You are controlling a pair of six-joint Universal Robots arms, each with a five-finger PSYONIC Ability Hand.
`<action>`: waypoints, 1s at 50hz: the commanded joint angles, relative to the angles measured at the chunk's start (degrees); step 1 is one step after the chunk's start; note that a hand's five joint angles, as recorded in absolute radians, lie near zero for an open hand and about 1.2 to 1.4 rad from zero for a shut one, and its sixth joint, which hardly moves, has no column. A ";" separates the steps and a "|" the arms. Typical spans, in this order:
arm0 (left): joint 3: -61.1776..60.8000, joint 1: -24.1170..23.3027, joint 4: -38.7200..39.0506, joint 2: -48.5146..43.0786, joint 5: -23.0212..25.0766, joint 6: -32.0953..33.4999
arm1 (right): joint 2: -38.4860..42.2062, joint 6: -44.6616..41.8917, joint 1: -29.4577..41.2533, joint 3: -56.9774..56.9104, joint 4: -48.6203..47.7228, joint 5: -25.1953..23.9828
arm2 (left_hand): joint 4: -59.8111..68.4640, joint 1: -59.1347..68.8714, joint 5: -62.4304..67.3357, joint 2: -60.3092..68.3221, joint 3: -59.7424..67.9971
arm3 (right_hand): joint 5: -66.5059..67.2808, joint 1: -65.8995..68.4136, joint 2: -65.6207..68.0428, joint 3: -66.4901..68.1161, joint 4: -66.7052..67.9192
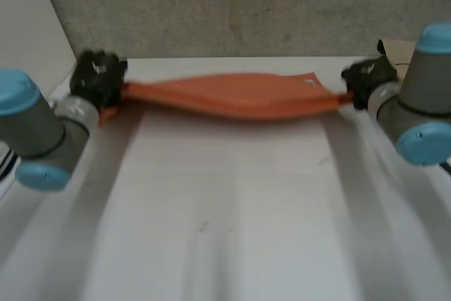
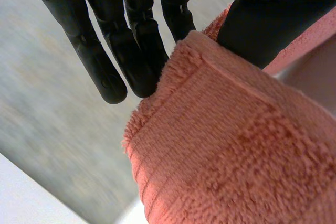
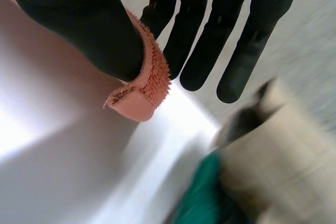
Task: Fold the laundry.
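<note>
At upper left, the left hand (image 1: 99, 79) pinches one end of the orange towel (image 1: 232, 96) between thumb and fingers. The towel stretches across the upper middle (long axis left to right) near the table's (image 1: 225, 209) far edge, with open tabletop below. At upper right, the right hand (image 1: 366, 79) clamps the other end.

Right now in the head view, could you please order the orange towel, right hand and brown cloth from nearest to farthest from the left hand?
1. orange towel: one end pinched in the left hand.
2. right hand: opposite side, pinching the towel's other end.
3. brown cloth: just beyond the right hand, far right.
</note>
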 commanded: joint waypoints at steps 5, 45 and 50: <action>-18.26 3.66 -7.13 7.47 -0.17 15.16 | -6.38 -0.14 0.05 17.87 -1.02 -2.18 | 1.00 7.27 3.84 1.29 1.48 | 11.94 15.93 12.73 12.13 11.42; -34.86 9.55 -30.59 27.59 -1.05 16.83 | -25.27 -19.89 -3.02 38.87 5.72 -4.82 | 11.22 17.49 14.06 11.51 11.70 | 11.94 15.93 12.73 12.13 11.42; -42.08 12.00 -40.00 33.23 -0.79 28.60 | -30.37 -34.67 -6.89 45.38 20.85 -4.82 | 11.22 17.49 14.06 11.51 11.70 | 11.94 15.93 12.73 12.13 11.42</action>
